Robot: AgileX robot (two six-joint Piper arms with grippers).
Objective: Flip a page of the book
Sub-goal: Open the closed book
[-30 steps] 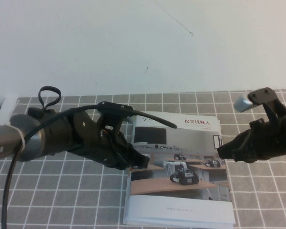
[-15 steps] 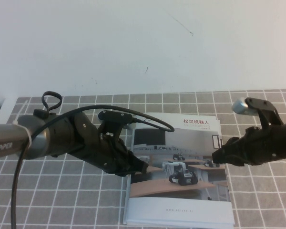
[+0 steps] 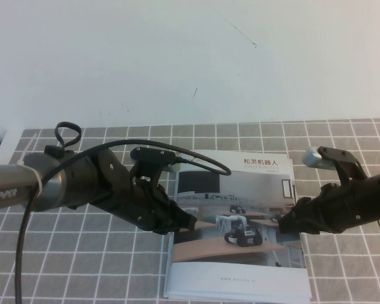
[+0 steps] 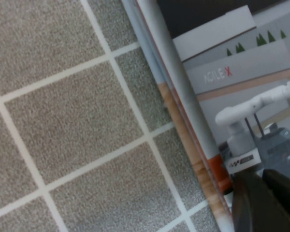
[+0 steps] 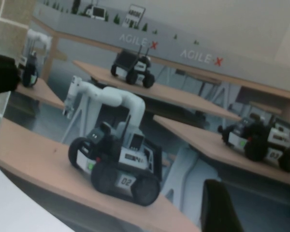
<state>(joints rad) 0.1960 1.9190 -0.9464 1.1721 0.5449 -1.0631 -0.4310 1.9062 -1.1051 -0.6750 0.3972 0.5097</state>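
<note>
Book (image 3: pixel 237 234) lying closed on the grey tiled tabletop (image 3: pixel 82 266), its cover page (image 3: pixel 240 190) flat and not yet lifted. I have the left gripper (image 3: pixel 189 223) at the book's spine edge, its tip over the cover; its fingers are pressed together, though the left wrist view catches only one dark corner of them. I have the right gripper (image 3: pixel 286 221) low over the cover near the free edge, holding nothing; the right wrist view shows dark parts of it above the photo of robots, and its fingers are part open. Step in hand, as I judge it: approaching the free edge. Next I must catch only the top leaf. The book's near edge is in view.
</note>
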